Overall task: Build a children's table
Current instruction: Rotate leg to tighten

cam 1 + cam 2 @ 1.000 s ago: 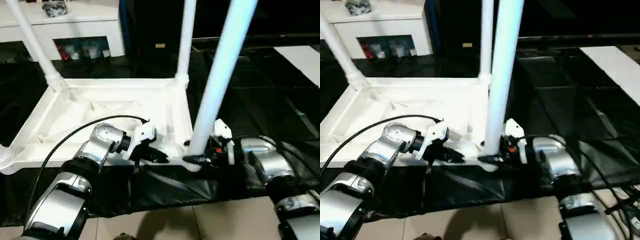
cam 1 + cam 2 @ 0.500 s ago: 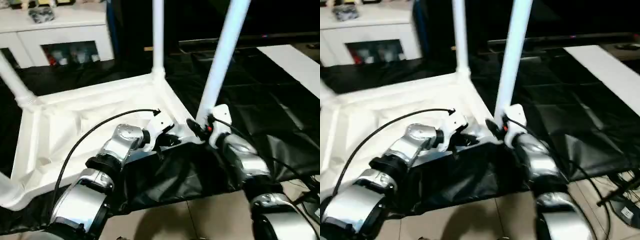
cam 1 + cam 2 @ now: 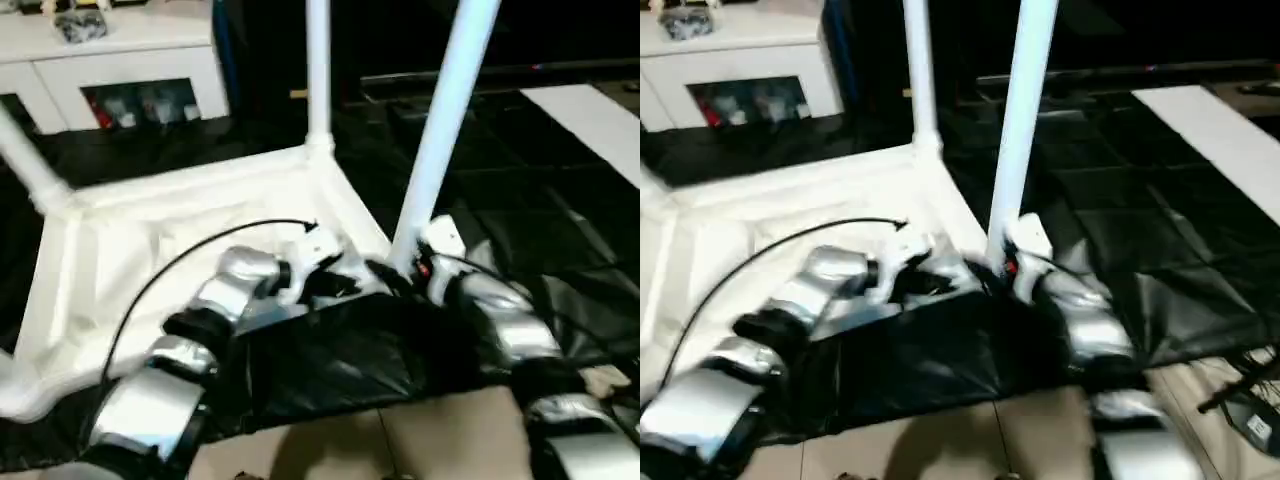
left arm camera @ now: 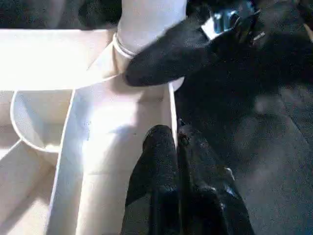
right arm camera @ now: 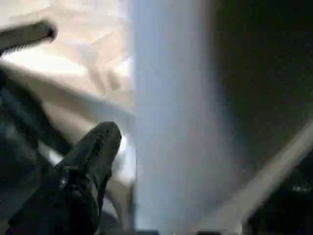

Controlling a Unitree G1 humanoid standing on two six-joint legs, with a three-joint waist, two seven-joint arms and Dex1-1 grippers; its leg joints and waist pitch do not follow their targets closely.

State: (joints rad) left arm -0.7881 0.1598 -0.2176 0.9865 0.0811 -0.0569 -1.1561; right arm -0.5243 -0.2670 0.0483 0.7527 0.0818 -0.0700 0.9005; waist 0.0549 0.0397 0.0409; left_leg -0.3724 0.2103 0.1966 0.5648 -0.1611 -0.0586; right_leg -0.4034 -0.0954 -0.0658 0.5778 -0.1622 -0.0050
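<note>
Fingers of my left gripper (image 4: 178, 147) pressed together, tips on the upside-down table's (image 3: 110, 250) rim wall. Right gripper (image 3: 392, 278) fingers apart, straddling the leg (image 3: 440, 130) base at the corner socket just ahead.

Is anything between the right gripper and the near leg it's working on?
Nothing visible. The right gripper sits at the base of the near leg, where it enters the tabletop's corner socket; one finger lies alongside the leg.

**Children's table, white plastic, inverted**

Table top (image 3: 200, 230) lies underside up on black sheeting. Near corner leg (image 3: 440, 140) stands upright at 3 o'clock; far leg (image 3: 318, 70) at 12; another leg (image 3: 25, 160) leans at 10 o'clock.
</note>
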